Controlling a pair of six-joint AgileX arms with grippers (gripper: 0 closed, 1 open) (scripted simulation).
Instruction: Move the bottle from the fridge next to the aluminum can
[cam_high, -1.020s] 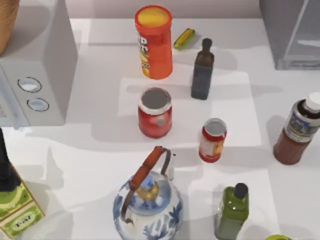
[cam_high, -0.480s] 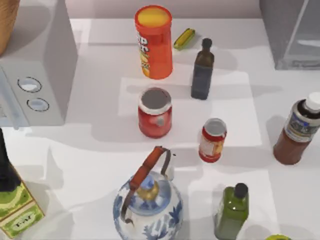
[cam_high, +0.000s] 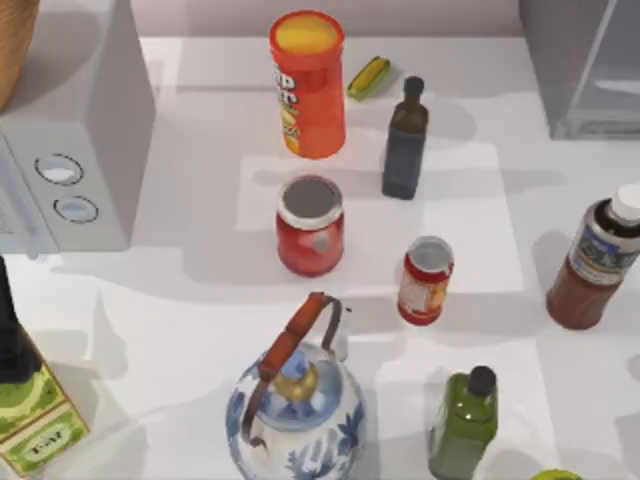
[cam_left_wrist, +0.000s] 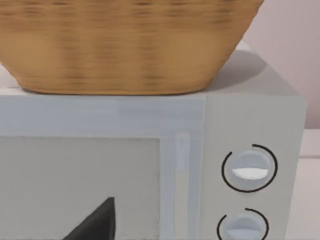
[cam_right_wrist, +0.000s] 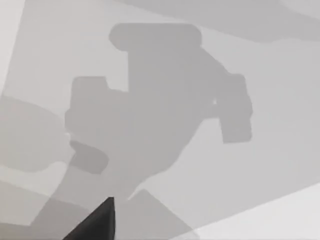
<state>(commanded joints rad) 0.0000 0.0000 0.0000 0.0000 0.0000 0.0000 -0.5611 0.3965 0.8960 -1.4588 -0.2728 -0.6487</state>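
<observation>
Neither gripper's opening can be told. The right arm's wrist camera looks down at bare table (cam_right_wrist: 280, 165) crossed by its own shadow; the left faces the dialled box (cam_left_wrist: 250, 150). The bottle (cam_high: 598, 258) stands outside the fridge (cam_high: 580, 70), well right of the can (cam_high: 426, 281). Next, likely, the right arm reaches down to grasp it

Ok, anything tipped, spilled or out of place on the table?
Nothing spilled or tipped. One mismatch: the bottle stands upright on the table's right side, outside the fridge, apart from the aluminum can.
</observation>
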